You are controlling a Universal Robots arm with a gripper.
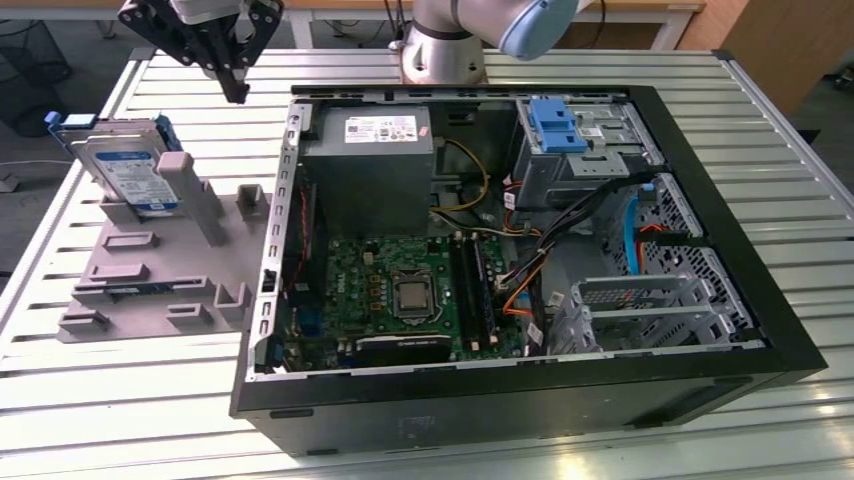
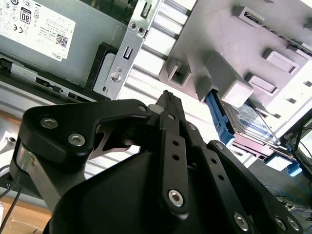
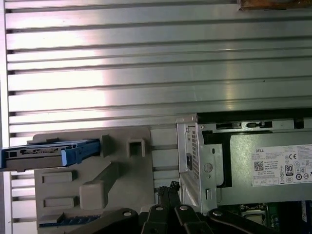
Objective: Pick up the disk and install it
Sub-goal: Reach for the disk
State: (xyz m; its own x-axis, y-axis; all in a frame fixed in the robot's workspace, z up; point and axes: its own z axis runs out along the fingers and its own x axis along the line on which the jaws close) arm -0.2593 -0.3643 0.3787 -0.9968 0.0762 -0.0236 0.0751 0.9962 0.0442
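**One disk parked, one gripper empty**

One black gripper hangs over the slatted metal table, fingers pressed together and holding nothing. The one flat silver disk in its blue plastic bracket stands on edge in one grey plastic holder, beside one open black computer case.

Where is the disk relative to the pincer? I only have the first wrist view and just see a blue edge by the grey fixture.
Observer: In the exterior view the disk stands on edge, label showing, propped in the grey fixture on the table, to the exterior view's left of the open computer case.
Operator: Pincer on it yet?
Observer: No. The pincer hangs in the air, up and to the exterior view's right of the disk. It is shut and touches nothing.
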